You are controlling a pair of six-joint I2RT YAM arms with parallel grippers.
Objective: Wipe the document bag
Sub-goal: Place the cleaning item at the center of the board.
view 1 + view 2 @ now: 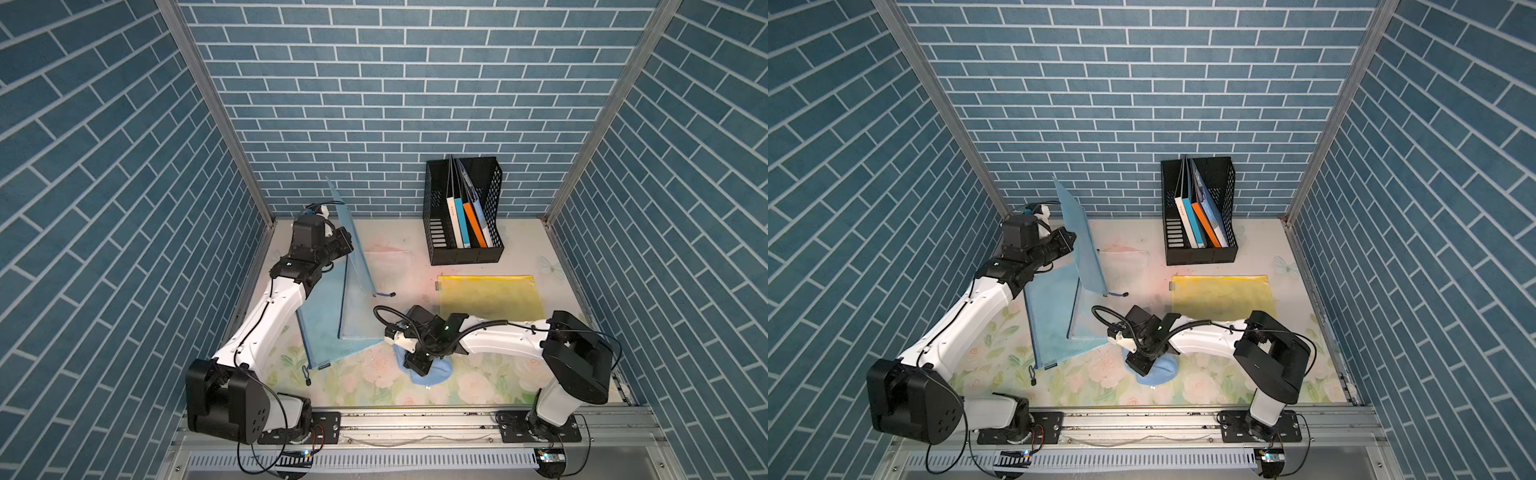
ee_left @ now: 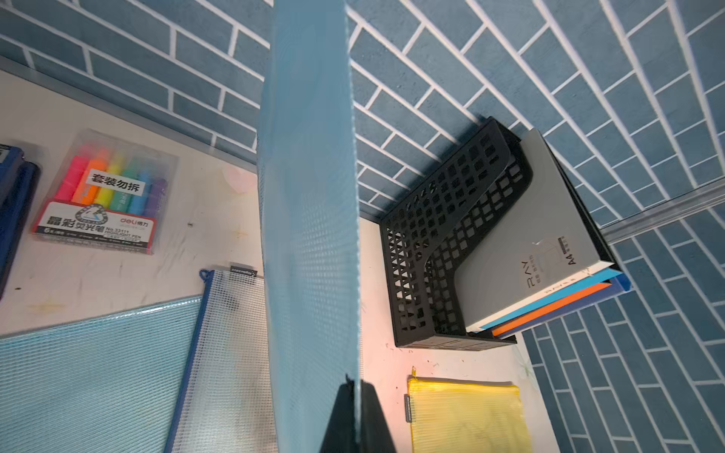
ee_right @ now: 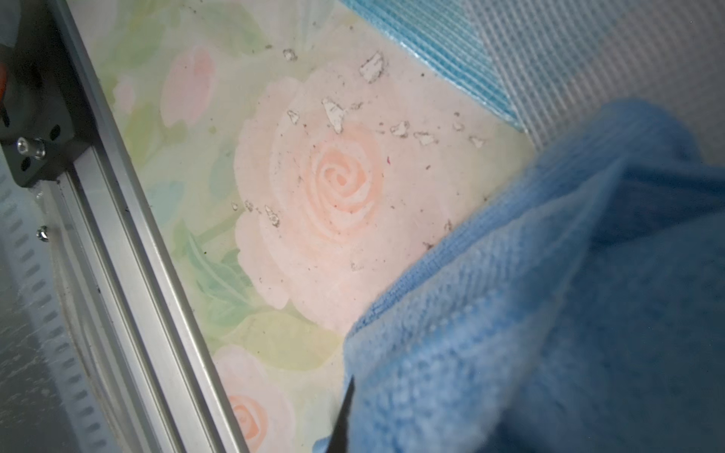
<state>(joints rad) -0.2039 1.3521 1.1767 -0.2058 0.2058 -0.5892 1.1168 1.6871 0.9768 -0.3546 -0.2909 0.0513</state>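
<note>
At rear wall, left gripper (image 2: 355, 396) pinches translucent blue mesh document bag (image 2: 310, 196) upright, sheet bowed; right gripper (image 1: 419, 362) over crumpled blue microfibre cloth (image 1: 437, 372) on floral tabletop (image 1: 365, 384), jaw state unclear.

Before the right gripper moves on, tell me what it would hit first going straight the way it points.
The blue cloth: the right gripper points down into it and apparently touches it. Under the cloth lies the floral table.
</note>
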